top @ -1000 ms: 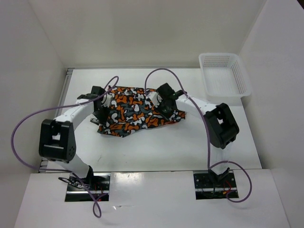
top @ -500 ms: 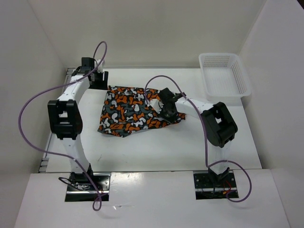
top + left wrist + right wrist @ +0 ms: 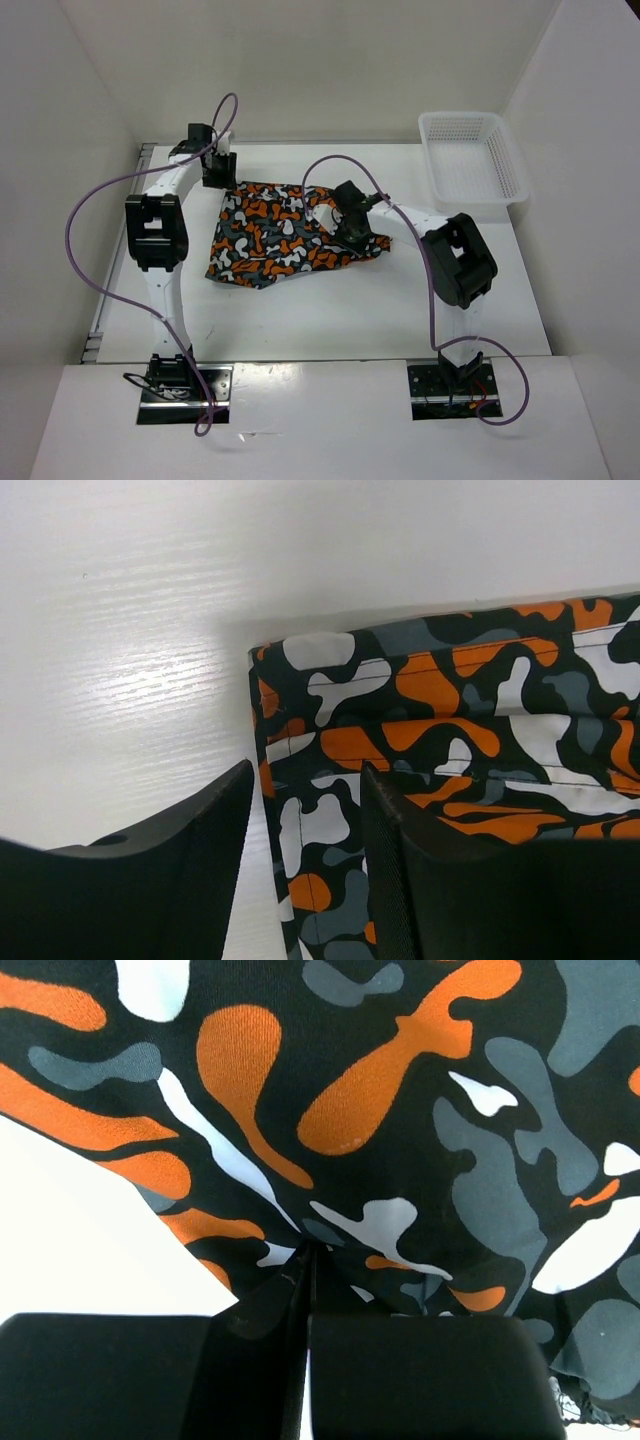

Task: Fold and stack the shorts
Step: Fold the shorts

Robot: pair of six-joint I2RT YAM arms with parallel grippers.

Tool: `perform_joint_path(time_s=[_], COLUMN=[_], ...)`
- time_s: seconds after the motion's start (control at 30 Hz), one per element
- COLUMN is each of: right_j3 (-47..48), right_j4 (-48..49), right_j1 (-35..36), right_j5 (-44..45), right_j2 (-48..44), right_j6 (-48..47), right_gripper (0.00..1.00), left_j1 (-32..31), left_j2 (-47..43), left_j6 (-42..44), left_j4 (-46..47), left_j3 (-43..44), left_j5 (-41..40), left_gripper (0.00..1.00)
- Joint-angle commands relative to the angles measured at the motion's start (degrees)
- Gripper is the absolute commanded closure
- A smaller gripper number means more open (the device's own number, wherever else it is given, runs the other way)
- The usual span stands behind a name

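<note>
left tool [image 3: 305, 780] parted at shorts [image 3: 270, 240] corner (far left) | right tool [image 3: 303, 1260] clamped on shorts fabric

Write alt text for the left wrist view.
Camouflage-print shorts in orange, white, grey and black lie flat on a white table, one stitched corner near the middle. The left gripper enters from below, its black jaws open with the shorts' side edge between them.
</note>
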Motion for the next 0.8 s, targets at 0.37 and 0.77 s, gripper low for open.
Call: perform_joint_path(time_s=[0.37, 0.77], right_j3=[4.3, 3.2], right_j4=[0.2, -0.4], right_j1=[-0.1, -0.1], right_j5=[0.5, 0.0], right_j2=[1.4, 0.8], right_j6=[-0.8, -0.8], right_gripper=[1.00, 1.00], left_j1=[-0.4, -0.9], left_j2=[3.5, 0.6], left_j6=[0.2, 0.2], left_j4=[-2.3, 1.2], left_j3=[1.3, 0.6], left_j5=[-1.0, -3.9], left_gripper=[0.46, 0.63])
